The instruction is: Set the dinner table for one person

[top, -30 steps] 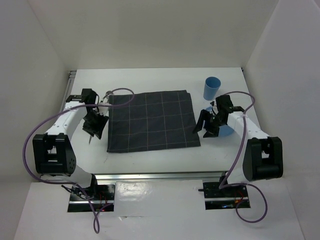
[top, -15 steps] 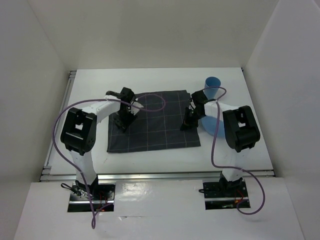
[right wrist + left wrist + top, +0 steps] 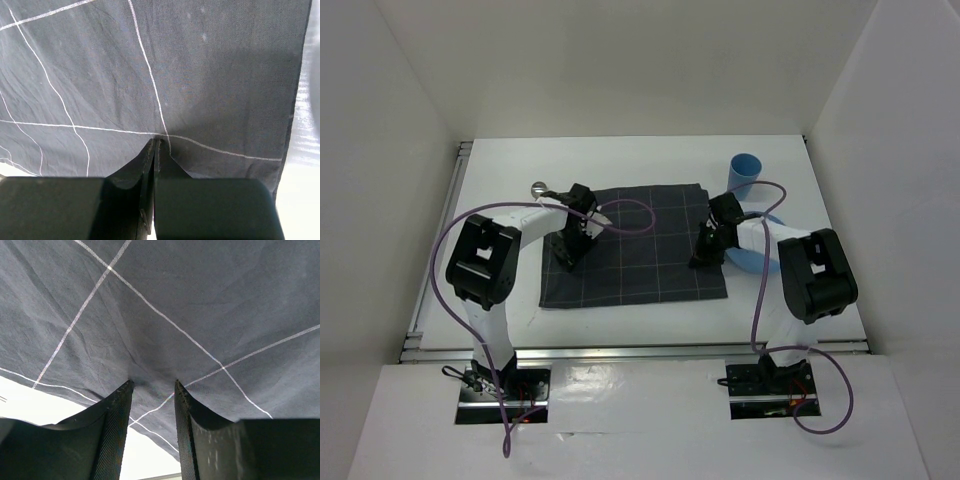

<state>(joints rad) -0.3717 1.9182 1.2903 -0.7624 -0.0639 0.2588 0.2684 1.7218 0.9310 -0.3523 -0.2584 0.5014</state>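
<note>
Both hands have crept toward 4 o'clock since half a second ago, dragging the mat with them. At the centre lies the white bench (image 3: 620, 330), carrying the dark checked cloth (image 3: 640, 260) at its middle. On the cloth's 9 o'clock side the left hand (image 3: 152, 385) presses down, fingers slightly apart, gripping nothing. At 3 o'clock the right hand (image 3: 156, 142) pinches the fabric, probably to square it. A blue cup (image 3: 745, 170) waits at 1 o'clock and a blue plate (image 3: 748, 262) at 3 o'clock.
</note>
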